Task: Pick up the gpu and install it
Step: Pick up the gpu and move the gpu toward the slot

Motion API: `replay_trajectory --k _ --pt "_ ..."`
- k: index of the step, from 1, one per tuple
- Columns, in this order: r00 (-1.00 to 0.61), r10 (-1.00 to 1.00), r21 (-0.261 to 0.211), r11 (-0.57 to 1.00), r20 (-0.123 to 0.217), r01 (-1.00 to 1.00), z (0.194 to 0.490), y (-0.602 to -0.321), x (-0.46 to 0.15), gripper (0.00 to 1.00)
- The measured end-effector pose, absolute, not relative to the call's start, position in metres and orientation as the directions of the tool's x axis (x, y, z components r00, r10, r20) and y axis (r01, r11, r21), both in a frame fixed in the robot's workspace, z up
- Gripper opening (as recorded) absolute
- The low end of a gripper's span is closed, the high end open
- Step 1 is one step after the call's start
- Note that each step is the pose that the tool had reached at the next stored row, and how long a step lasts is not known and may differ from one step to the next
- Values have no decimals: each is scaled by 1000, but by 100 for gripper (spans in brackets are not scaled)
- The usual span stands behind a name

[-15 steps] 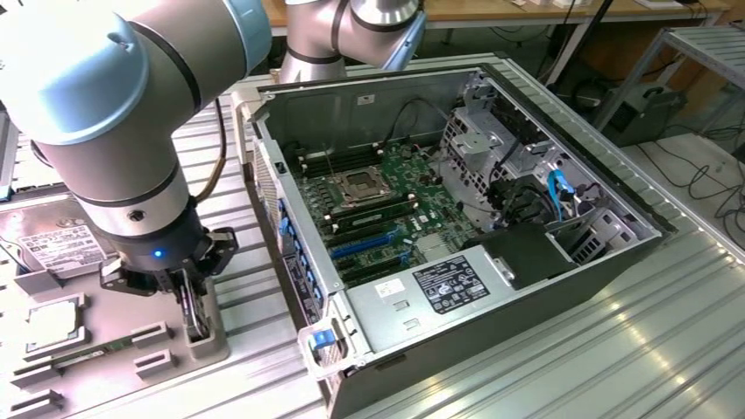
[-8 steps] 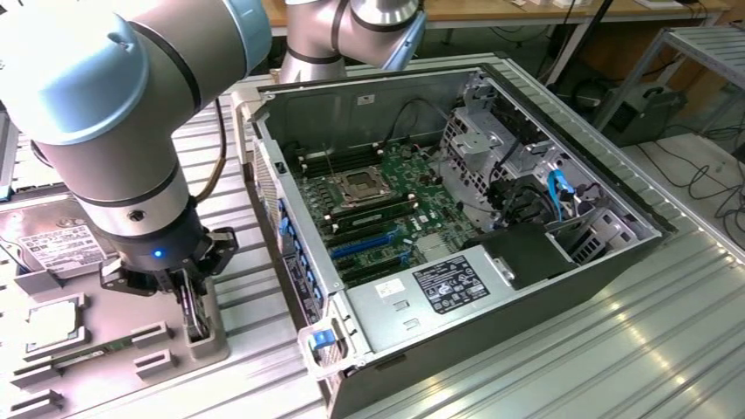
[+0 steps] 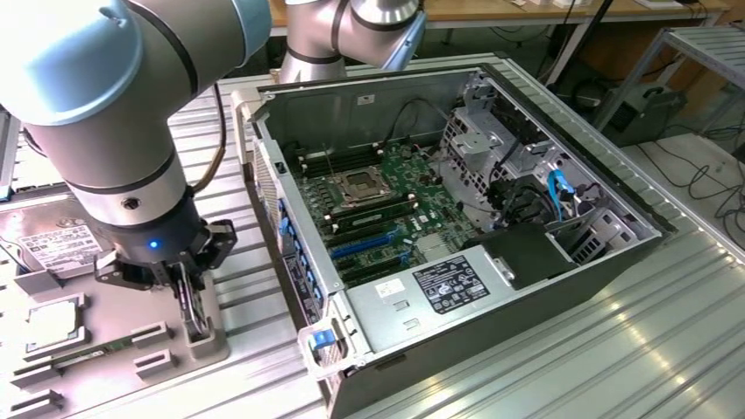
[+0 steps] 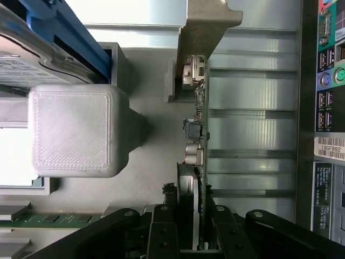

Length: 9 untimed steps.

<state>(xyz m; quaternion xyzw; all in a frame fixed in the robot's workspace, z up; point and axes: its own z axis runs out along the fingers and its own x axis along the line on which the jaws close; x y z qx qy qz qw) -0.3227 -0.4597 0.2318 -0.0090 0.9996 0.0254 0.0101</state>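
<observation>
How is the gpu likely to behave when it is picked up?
The gpu is a thin board seen edge-on, so probably stiff and fairly light. Small components stud its face, so squeezing there may damage it. Its metal bracket weights one end, so it might tilt when lifted.

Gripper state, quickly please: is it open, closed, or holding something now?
Gripper: closed on the gpu, which is clamped edge-on between its two fingers.

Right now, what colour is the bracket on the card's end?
Bare silver-grey metal. The bracket on the card shows best in the wrist view.
</observation>
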Motion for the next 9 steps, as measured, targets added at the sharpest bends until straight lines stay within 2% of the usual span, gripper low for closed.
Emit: replay_trajectory --k 9 --pt "-1000 -17 51 999 -18 -18 242 -460 -323 28"
